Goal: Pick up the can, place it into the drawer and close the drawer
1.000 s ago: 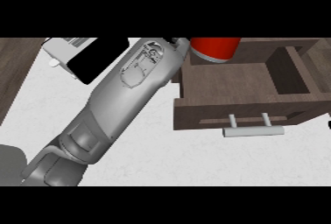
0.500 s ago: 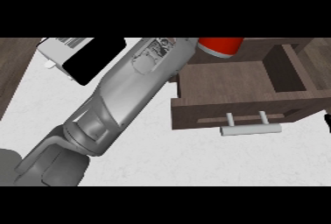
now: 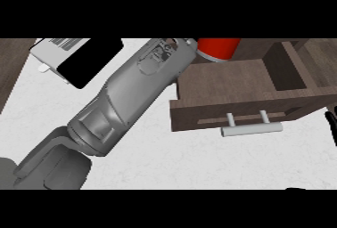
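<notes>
The red can (image 3: 219,49) shows at the upper limit of the view, its top cut off, over the rear left corner of the open drawer (image 3: 230,82). Whether it rests on the drawer's wall or hangs clear of it cannot be told.

The drawer, of dark brown wood, stands pulled out toward the viewer at the right side of the counter (image 3: 164,151); its inside is bare brown board. A pale bar handle (image 3: 252,129) on two short posts is fixed to the drawer's front panel.

The grey left forearm (image 3: 128,95) runs aslant from the lower left corner up to the can, its wrist end just beside the can's left side. The left hand itself does not show, so whether it is clamped on the can cannot be told.

A black sliver of the right hand (image 3: 331,127) shows at the right edge, near the drawer's front right corner; its state cannot be told.

A white appliance (image 3: 69,60) with a black face lies by the counter's far left corner, left of the forearm.
</notes>
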